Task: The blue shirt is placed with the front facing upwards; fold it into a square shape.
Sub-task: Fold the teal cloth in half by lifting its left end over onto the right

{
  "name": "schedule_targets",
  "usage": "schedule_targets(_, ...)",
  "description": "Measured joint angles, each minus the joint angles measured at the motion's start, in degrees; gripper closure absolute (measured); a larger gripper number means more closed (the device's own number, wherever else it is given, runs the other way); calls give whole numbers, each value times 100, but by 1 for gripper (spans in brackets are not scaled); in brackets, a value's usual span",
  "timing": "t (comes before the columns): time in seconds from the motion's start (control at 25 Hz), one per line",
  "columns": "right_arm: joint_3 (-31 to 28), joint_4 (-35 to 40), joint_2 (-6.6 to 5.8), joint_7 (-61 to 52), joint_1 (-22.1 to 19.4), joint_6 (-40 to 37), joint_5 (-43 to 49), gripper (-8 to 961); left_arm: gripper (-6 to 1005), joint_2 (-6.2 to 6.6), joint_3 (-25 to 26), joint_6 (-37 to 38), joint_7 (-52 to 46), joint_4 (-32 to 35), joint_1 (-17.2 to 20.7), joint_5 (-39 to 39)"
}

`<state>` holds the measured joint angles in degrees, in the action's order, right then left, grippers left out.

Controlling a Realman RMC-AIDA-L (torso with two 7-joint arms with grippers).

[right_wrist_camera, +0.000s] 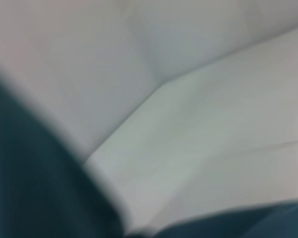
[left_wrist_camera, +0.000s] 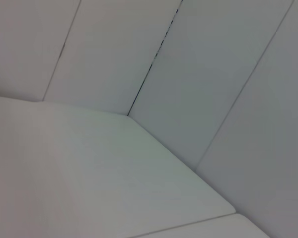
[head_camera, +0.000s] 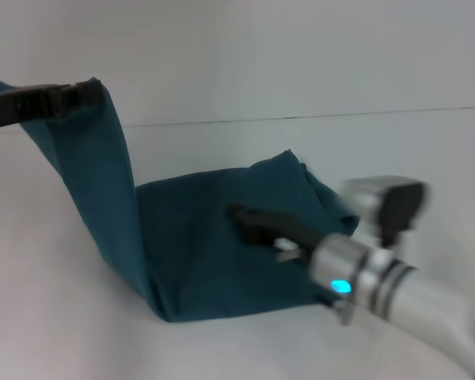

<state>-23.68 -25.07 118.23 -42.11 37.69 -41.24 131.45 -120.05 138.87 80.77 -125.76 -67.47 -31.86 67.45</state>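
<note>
The blue shirt lies partly folded on the white table, plain teal side up. Its left end rises in a tall strip to the upper left, where my left gripper is shut on the top edge. My right gripper hovers low over the middle of the flat part, its dark fingers pointing left; whether they touch the cloth cannot be told. The right wrist view shows teal cloth close by and white panels beyond. Only white table and wall show in the left wrist view.
A white wall stands behind the table, meeting it along a dark seam. Bare table surface shows right of the shirt and in front of it.
</note>
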Motion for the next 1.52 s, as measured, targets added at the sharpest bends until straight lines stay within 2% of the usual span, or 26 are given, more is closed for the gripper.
schedule_targets(0.16, -486, 606, -92, -133, -433, -697, -21, 953, 959, -58, -82, 38, -1, 16, -46, 0)
schedule_targets(0.48, -762, 2017, -77, -941, -442, -1292, -45, 954, 959, -398, -593, 13, 116, 359, -340, 198)
schedule_targets(0.8, -784, 2701, -76, -1451, -467, -1645, -82, 950, 958, -430, -1433, -753, 598, 1824, -933, 674)
schedule_targets(1.12, -763, 2852, -70, -1496, -422, -1605, -85, 947, 958, -458, -2482, -2231, 1895, 3964, -1700, 2160)
schedule_targets(1.2, -769, 2856, -62, -1497, -397, -1592, -85, 946, 958, -458, -2911, -2510, 2211, 4388, -1882, 2666)
schedule_targets(1.32, -765, 2852, -56, -1498, -369, -1572, -86, 944, 958, -458, -3544, -2705, 2438, 4503, -1958, 3241)
schedule_targets(1.52, -754, 2844, -52, -1500, -349, -1570, -84, 942, 918, -458, -4015, -2662, 2429, 4147, -1744, 3467)
